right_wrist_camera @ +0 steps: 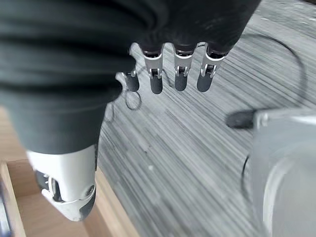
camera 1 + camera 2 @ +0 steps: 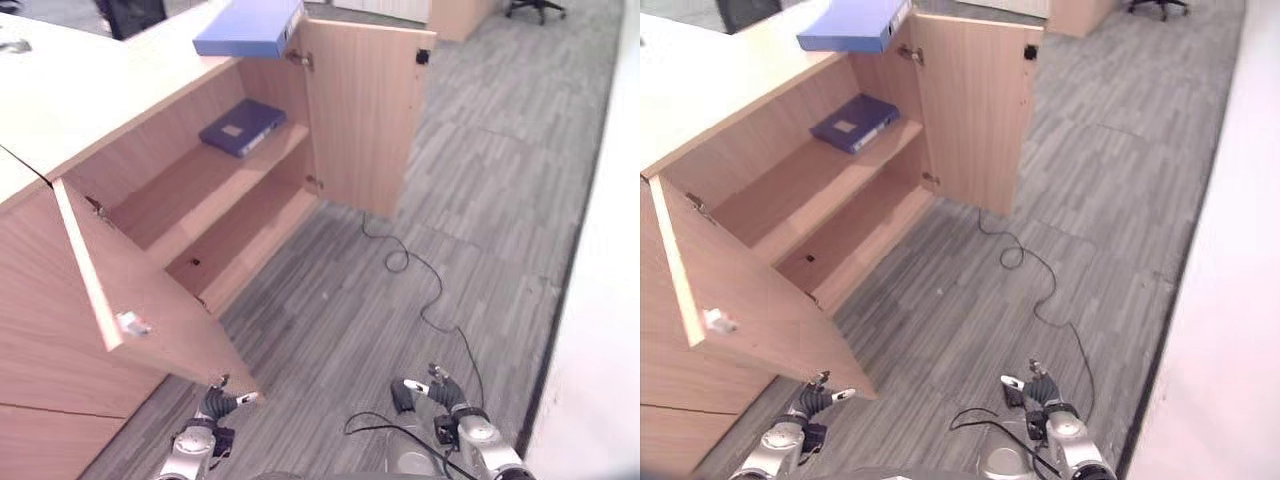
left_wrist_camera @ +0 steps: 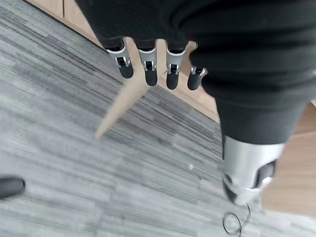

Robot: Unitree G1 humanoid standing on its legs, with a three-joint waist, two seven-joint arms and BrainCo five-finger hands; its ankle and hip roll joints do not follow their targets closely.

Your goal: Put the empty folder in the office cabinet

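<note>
A light blue folder (image 2: 250, 27) lies on top of the wooden cabinet (image 2: 90, 110), its end overhanging the front edge above the right door. A darker blue folder (image 2: 241, 126) lies flat on the upper shelf inside. Both cabinet doors stand open. My left hand (image 2: 222, 403) hangs well above the floor beside the left door, fingers (image 3: 148, 69) straight and holding nothing. My right hand (image 2: 425, 393) hangs on the other side over the carpet, fingers (image 1: 180, 74) straight and empty too.
The left door (image 2: 150, 300) swings out toward me; the right door (image 2: 365, 110) stands open at the far side. The lower shelf (image 2: 235, 235) is bare. Grey carpet (image 2: 480, 200) stretches to the right, with a white wall (image 2: 610, 300) along its edge and an office chair (image 2: 535, 8) far back.
</note>
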